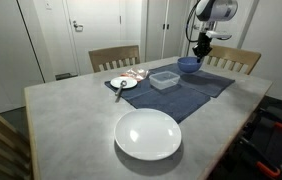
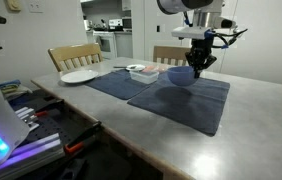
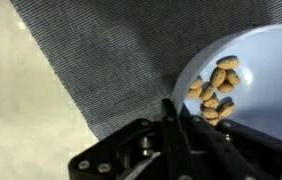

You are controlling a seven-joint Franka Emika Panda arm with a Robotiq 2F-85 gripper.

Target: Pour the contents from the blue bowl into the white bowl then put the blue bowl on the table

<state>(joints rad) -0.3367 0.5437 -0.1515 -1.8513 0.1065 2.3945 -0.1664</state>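
The blue bowl (image 1: 188,65) (image 2: 181,74) is at the far end of the dark blue cloth mat (image 1: 186,92) (image 2: 181,100), lifted clear of it. My gripper (image 1: 200,47) (image 2: 196,57) (image 3: 177,112) is shut on the bowl's rim from above. In the wrist view the blue bowl (image 3: 266,70) holds several tan nut-like pieces (image 3: 216,90). The wide white bowl (image 1: 148,134) (image 2: 78,76) sits empty on the pale grey table (image 1: 71,120) (image 2: 251,130), well away from the blue bowl.
A square translucent container (image 1: 163,79) (image 2: 141,71) and a small white plate with a spoon stand on the mat near the blue bowl. Wooden chairs (image 1: 114,57) (image 2: 73,55) line the table's sides. Cluttered equipment (image 2: 41,120) lies beyond a table edge.
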